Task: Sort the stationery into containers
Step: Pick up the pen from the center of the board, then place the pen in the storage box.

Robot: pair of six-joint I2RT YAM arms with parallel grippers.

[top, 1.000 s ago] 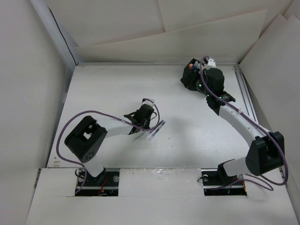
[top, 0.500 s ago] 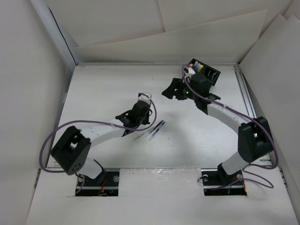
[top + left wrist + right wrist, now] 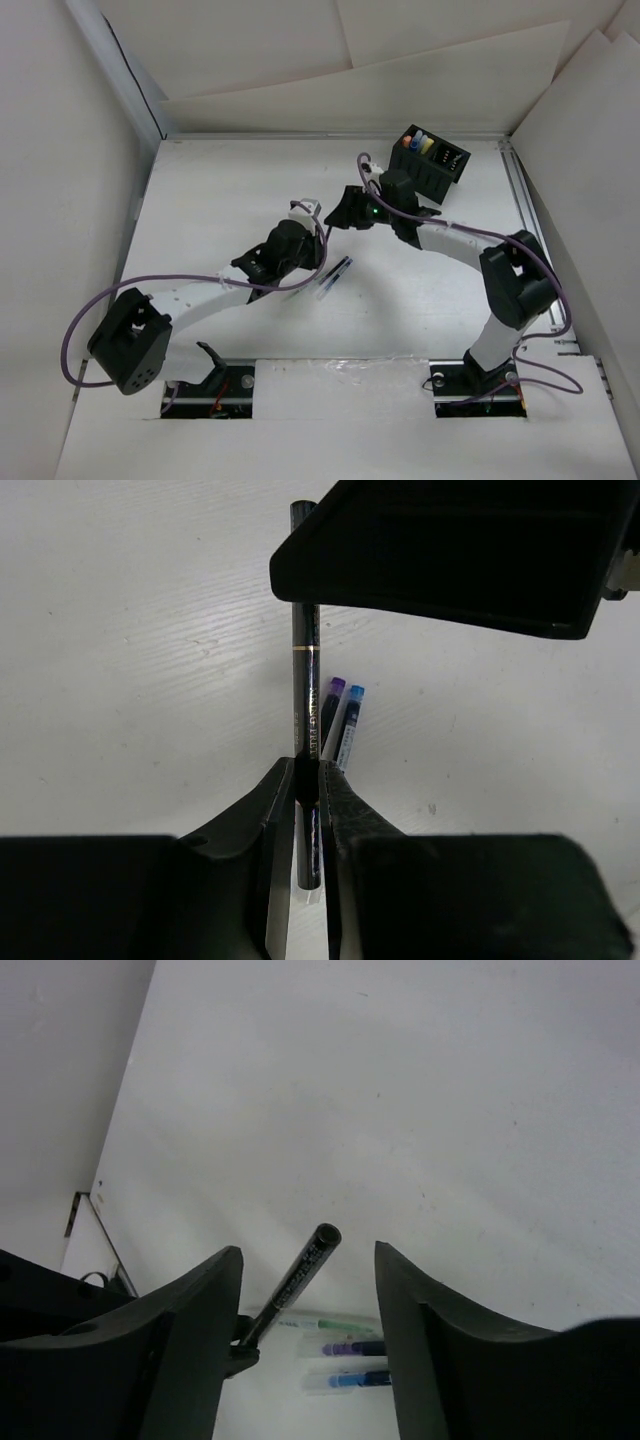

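- tabletop (image 3: 130,630): white, matt, faint fine grain, a few tiny specks.
- dark pen (image 3: 305,670): smooth glossy black barrel, thin gold-coloured band; material cannot tell.
- clear pens (image 3: 345,730): see-through plastic barrels, purple and blue ends.
- left gripper (image 3: 308,785): jaws smooth matt black plastic, dull sheen along edges.
- right gripper (image 3: 308,1260): jaws same smooth matt black plastic.
- organiser box (image 3: 437,165): black plastic, ribbed sides.
- backdrop panels (image 3: 450,60): white matt card or paper sheets.

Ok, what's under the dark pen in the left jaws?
A purple-capped pen and a blue-capped pen lie side by side; the right wrist view adds a thin green pen beside them. In the left wrist view the dark pen and jaws hide their near ends.
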